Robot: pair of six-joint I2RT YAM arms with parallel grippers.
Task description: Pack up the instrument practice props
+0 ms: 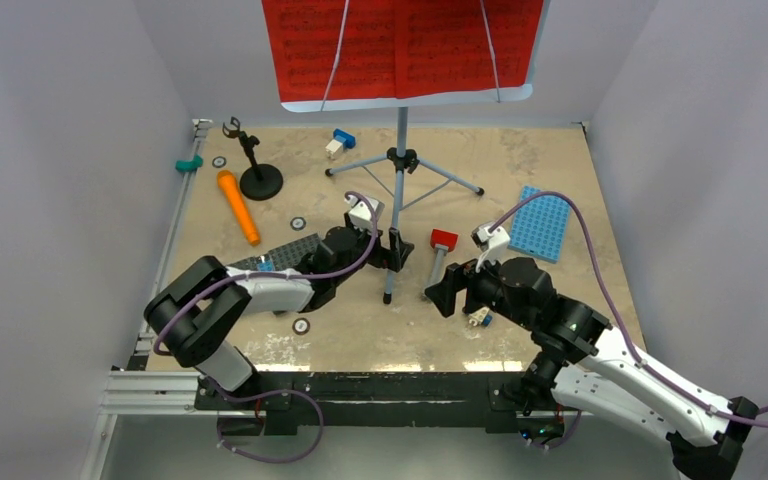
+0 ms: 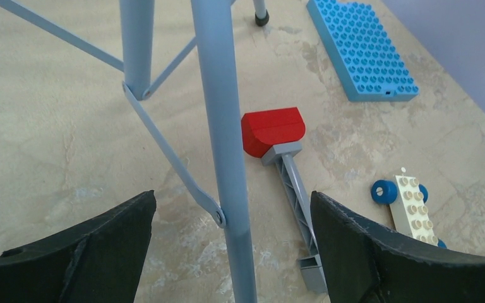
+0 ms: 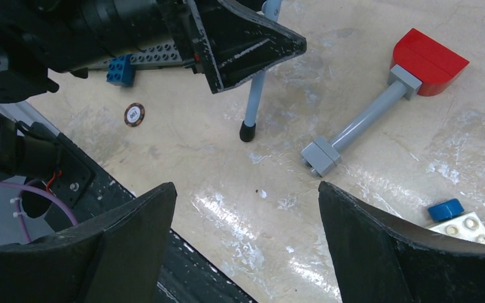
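The music stand [image 1: 401, 130] rises at the back on a grey tripod, with red sheet-music pages [image 1: 400, 45] spread on its pale-blue tray. My left gripper [image 1: 397, 250] is open and straddles the tripod's near leg [image 2: 227, 158]; the leg stands between the fingertips [image 2: 232, 208] with a gap on both sides. That leg's black foot [image 3: 247, 131] rests on the table. The orange microphone [image 1: 238, 206] lies at the left, beside the black round-based mic stand [image 1: 258, 175]. My right gripper [image 1: 447, 290] is open over bare table [image 3: 246, 202], right of the leg.
A red-headed grey hammer [image 1: 440, 255] lies between the two grippers. A blue studded plate [image 1: 540, 222] sits at the right and a grey one [image 1: 285, 255] lies under my left arm. A small white wheeled brick [image 1: 479, 318] lies below my right gripper. Small discs [image 1: 301, 325] dot the table.
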